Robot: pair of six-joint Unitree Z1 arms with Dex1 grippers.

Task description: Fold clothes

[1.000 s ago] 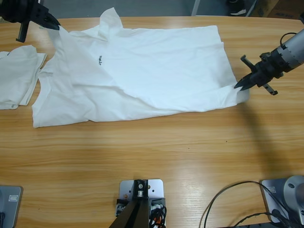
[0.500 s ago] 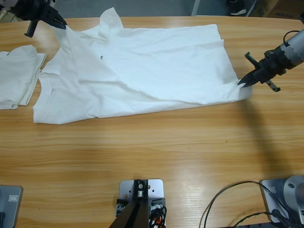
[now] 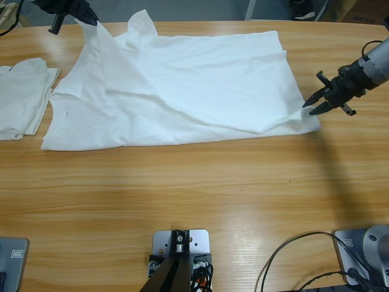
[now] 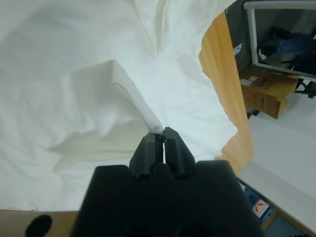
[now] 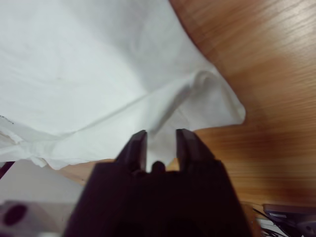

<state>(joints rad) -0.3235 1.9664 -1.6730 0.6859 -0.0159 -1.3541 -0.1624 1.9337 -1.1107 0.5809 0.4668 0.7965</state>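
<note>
Your left gripper (image 3: pixel 91 20), jaws pinching the limp shirt (image 3: pixel 200 79), has drawn it further right; right gripper (image 3: pixel 311 104) spread at the hem.

Wooden table (image 3: pixel 200 201) — white shirts (image 3: pixel 200 91).

Plain white shirt (image 3: pixel 200 85) on the light-brown wood-grain table (image 3: pixel 194 194), beside another white shirt (image 3: pixel 21 97).

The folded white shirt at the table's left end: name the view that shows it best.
The high view. The folded white shirt lies at the table's left end there, beside the spread shirt. The left wrist view shows only spread-shirt fabric pinched in the left gripper; the right wrist view only the hem corner at the right gripper.
</note>
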